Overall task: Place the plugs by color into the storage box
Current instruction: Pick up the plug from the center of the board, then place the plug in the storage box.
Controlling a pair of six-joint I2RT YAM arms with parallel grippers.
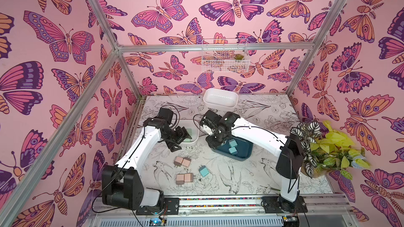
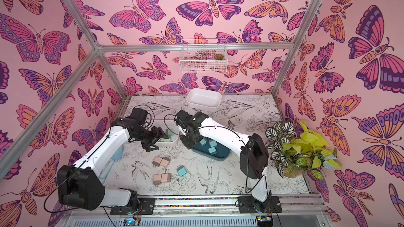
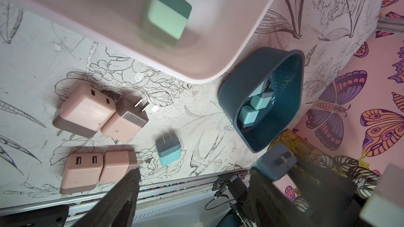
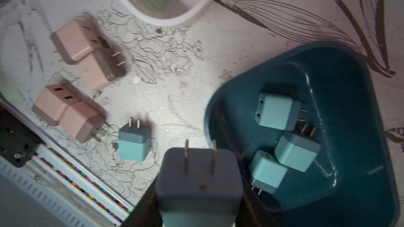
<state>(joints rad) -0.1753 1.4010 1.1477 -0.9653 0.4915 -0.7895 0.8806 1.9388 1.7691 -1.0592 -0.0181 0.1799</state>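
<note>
While the right gripper (image 1: 215,144) hangs over the left end of the dark teal box (image 1: 246,151), its jaws are clamped on a teal plug (image 4: 199,184), prongs pointing back at the wrist camera. Three more teal plugs (image 4: 296,151) lie in that box, which sits mid-table toward the right edge. The left gripper (image 1: 182,142) is over the white box (image 3: 240,29) nearer the left edge, jaws apart with nothing between them; mint plugs (image 3: 166,16) lie inside. Toward the front edge a loose teal plug (image 1: 203,170) lies near two pairs of pink plugs (image 1: 182,161), each pair touching. A second white box (image 1: 220,99) at the back edge holds nothing and is likely meant for pink.

These plugs look light, stiff and smooth, so they should lift easily but may twist in a loose pinch. They are best taken across two flat opposite sides of the body, not by the prongs — and the pink pairs leave little room for a finger between them.
</note>
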